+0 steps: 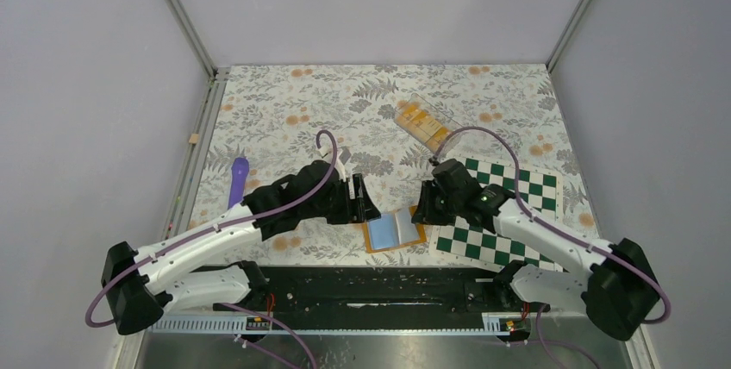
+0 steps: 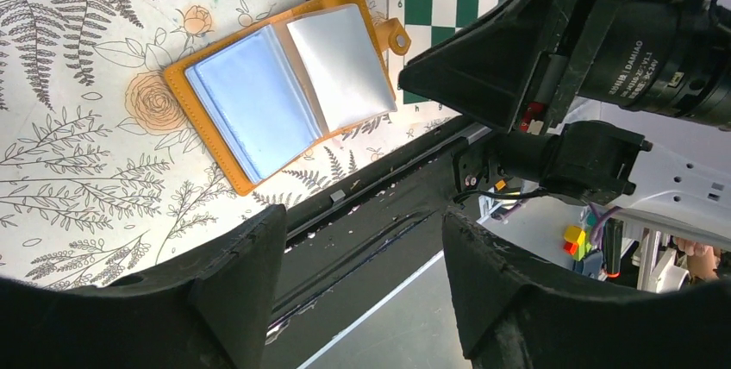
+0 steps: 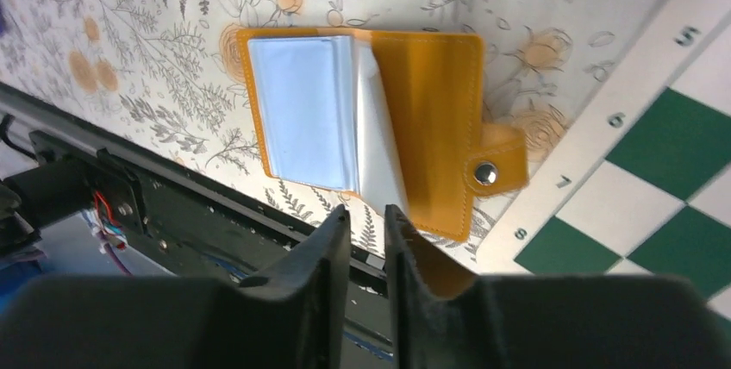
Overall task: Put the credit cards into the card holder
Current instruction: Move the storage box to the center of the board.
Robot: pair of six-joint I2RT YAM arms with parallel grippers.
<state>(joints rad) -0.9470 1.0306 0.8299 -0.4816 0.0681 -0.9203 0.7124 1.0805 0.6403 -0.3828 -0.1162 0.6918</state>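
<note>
The card holder [image 1: 394, 231] lies open near the table's front edge, orange cover down and light-blue pockets up, with one clear leaf [image 3: 379, 140] standing half raised. Its strap with the stud [image 3: 485, 172] points toward the chequered board. The credit cards [image 1: 420, 123] are an orange-yellow stack inside a clear box at the back. My left gripper [image 1: 366, 205] hovers just left of the card holder [image 2: 276, 93], open and holding nothing. My right gripper [image 1: 422, 209] hangs at its right edge. In the right wrist view this gripper [image 3: 366, 222] shows only a narrow slit between its fingers, with nothing in it, above the card holder [image 3: 431, 128].
A green-and-white chequered board [image 1: 509, 214] lies under the right arm, touching the card holder's right side. A purple object [image 1: 238, 179] lies at the left. The black front rail [image 1: 379, 287] runs right below the card holder. The floral cloth [image 1: 345, 102] covers the table.
</note>
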